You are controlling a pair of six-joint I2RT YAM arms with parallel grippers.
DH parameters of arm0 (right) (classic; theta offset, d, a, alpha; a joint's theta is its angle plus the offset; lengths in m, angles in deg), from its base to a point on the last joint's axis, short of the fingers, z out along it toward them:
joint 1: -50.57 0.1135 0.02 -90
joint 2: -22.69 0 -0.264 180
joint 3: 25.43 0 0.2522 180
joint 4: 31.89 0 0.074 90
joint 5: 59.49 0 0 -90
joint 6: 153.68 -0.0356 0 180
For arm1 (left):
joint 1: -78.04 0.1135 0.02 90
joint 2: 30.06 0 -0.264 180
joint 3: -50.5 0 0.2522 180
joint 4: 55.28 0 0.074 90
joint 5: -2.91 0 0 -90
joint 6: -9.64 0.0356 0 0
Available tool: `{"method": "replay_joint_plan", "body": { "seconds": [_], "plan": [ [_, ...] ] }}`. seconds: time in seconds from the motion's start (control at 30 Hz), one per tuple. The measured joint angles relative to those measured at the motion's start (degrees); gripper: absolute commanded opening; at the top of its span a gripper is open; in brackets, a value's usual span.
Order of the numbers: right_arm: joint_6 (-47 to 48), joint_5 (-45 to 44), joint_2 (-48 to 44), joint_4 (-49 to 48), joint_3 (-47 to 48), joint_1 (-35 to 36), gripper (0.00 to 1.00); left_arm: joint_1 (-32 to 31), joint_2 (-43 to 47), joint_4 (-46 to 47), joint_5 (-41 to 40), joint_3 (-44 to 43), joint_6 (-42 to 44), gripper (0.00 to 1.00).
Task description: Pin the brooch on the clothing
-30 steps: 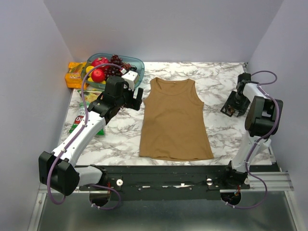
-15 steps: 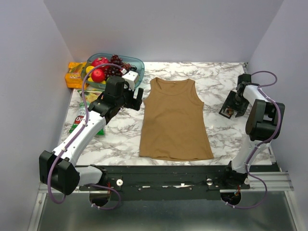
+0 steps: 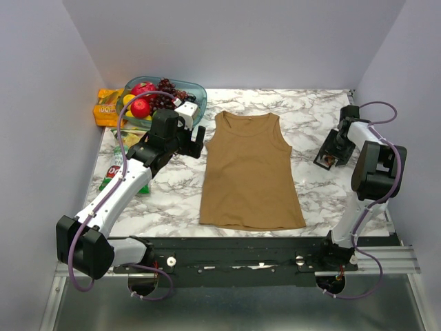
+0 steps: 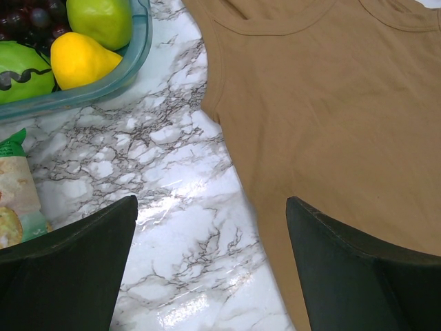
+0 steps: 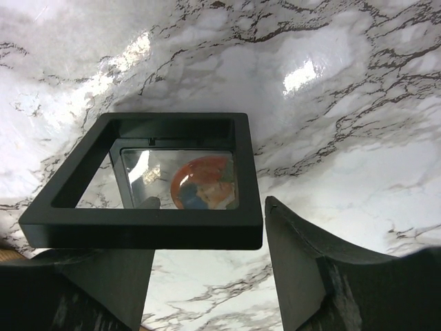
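Right gripper (image 5: 207, 224) nudged in over the black frame (image 5: 83, 227); jaws wide apart, nothing clamped. Brooch (image 5: 203, 183) sits inside that frame, just ahead of the jaws; clothing (image 3: 249, 172) lies flat well to its left.

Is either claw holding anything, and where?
Nothing seems held. The left gripper is open beside the tank top; the right gripper stands open at the black frame containing the brooch.
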Motion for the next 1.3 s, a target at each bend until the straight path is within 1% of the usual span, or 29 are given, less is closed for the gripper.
{"method": "replay_joint_plan", "body": {
  "seconds": [0.17, 0.33, 0.57, 0.87, 1.03, 1.3],
  "plan": [
    [-0.28, 0.02, 0.59, -0.81, 0.0, 0.0, 0.62, 0.02, 0.0, 0.0, 0.0, 0.0, 0.0, 0.96],
    [-0.46, 0.02, 0.61, -1.16, 0.0, 0.0, 0.62, 0.0, 0.0, 0.0, 0.0, 0.0, 0.0, 0.96],
    [-0.48, 0.02, 0.61, -1.42, 0.0, 0.0, 0.52, 0.0, 0.0, 0.0, 0.0, 0.0, 0.0, 0.97],
    [-0.44, 0.02, 0.26, -2.49, -0.63, 0.0, 0.48, 0.0, 0.02, 0.0, 0.0, 0.0, 0.0, 0.97],
    [-0.37, 0.2, -2.54, -2.78, -3.06, 0.0, 0.47, 0.02, 0.02, 0.0, 0.02, 0.0, 0.0, 0.97],
    [0.42, 2.75, -10.08, -3.3, -4.72, 0.11, 0.45, 0.0, 0.02, 0.0, 0.28, 0.0, -0.09, 0.97]
  ]
}}
